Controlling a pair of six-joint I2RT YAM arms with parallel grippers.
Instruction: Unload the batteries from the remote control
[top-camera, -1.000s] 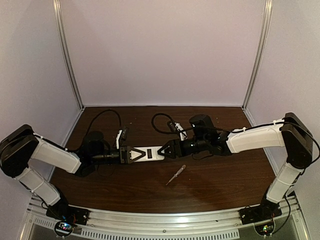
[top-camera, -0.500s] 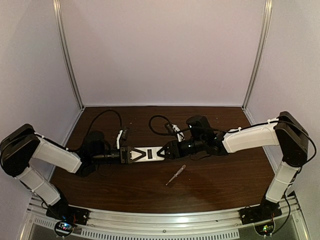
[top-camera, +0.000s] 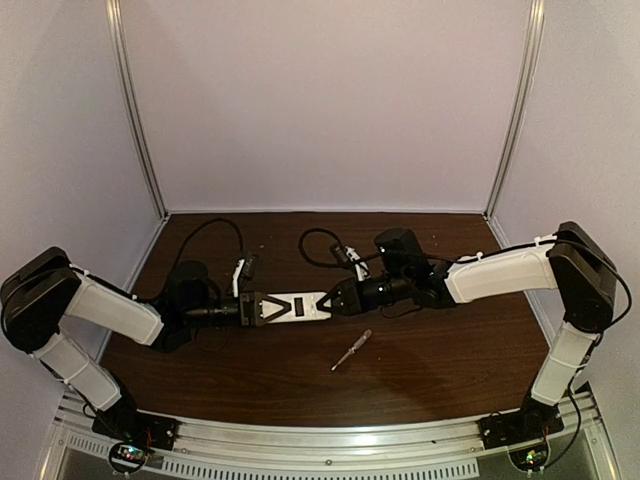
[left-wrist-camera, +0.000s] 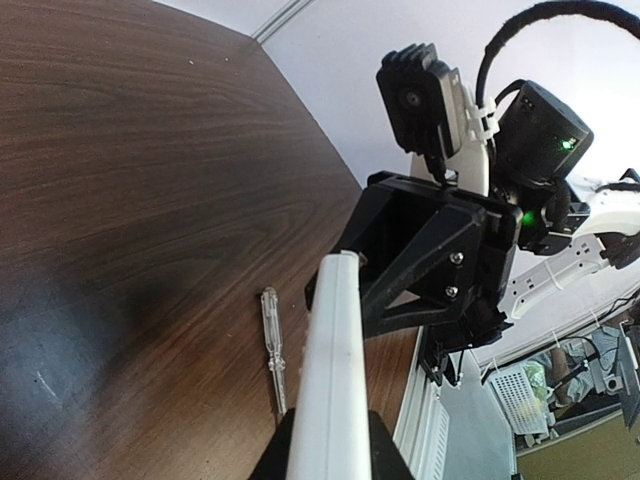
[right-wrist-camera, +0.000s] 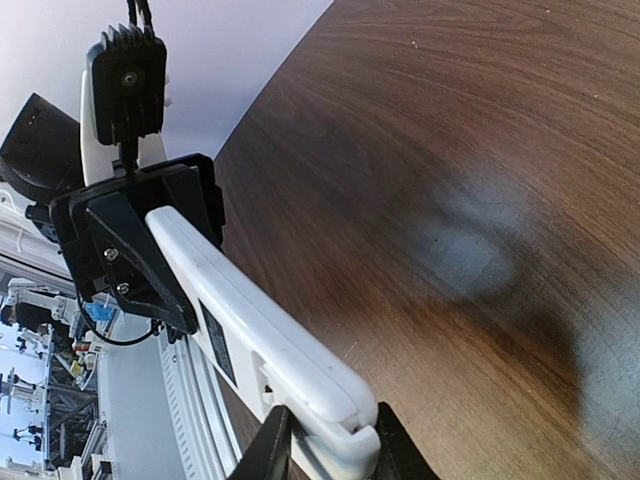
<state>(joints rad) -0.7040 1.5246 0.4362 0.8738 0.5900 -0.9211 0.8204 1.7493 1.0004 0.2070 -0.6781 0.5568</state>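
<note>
Remote (top-camera: 295, 306) held above the desk (top-camera: 420, 370), left tool (top-camera: 272, 308) clamped narrow on one end, right tool (top-camera: 328, 302) pinching the other end, batteries not visible so likely inside; opening step in hand, next needs one end held firm while the other pries it open.

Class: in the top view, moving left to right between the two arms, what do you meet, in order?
Order: left hand → remote control → right hand. The screwdriver overlaps the right hand sideways, so omitted.

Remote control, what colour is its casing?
The remote control is white, seen best in the right wrist view.
</note>
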